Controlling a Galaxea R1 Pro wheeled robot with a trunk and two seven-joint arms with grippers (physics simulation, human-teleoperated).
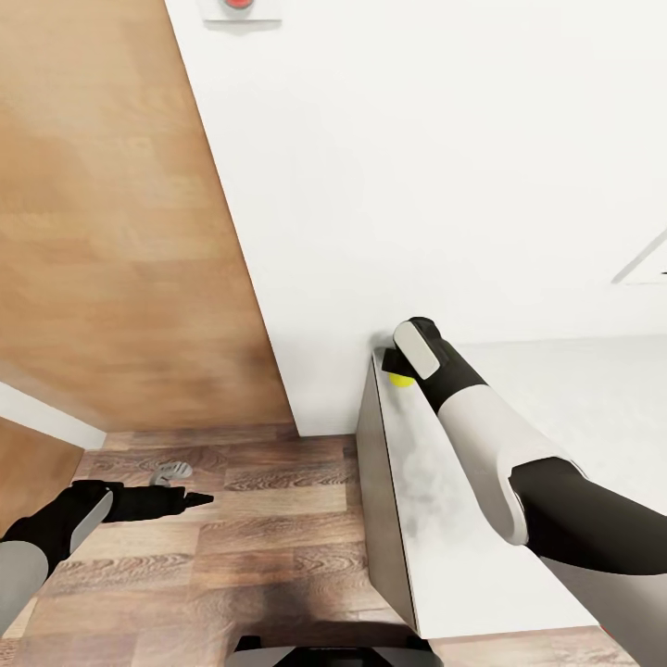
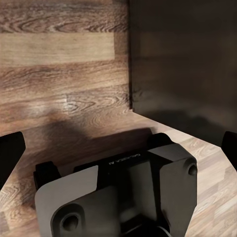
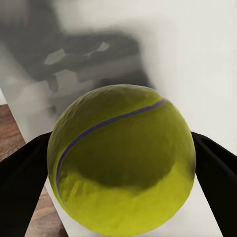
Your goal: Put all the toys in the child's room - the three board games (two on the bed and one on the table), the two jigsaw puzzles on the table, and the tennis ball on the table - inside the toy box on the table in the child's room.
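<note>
Tennis ball clamped in right gripper above table corner; left gripper spread wide (over floor).

A broad white wall fills the upper right and centre of the head view, lit evenly and bright. At the very top edge, left of centre, a small white fixture with a red round spot sits on it. A plain wooden panel in warm brown takes up the left side, its edge slanting down toward the centre. Below it, wood-plank flooring with dark grain covers the lower left and centre, with soft shadows across it. In the left wrist view the same planks meet a dark, shadowed upright surface at upper right.
</note>
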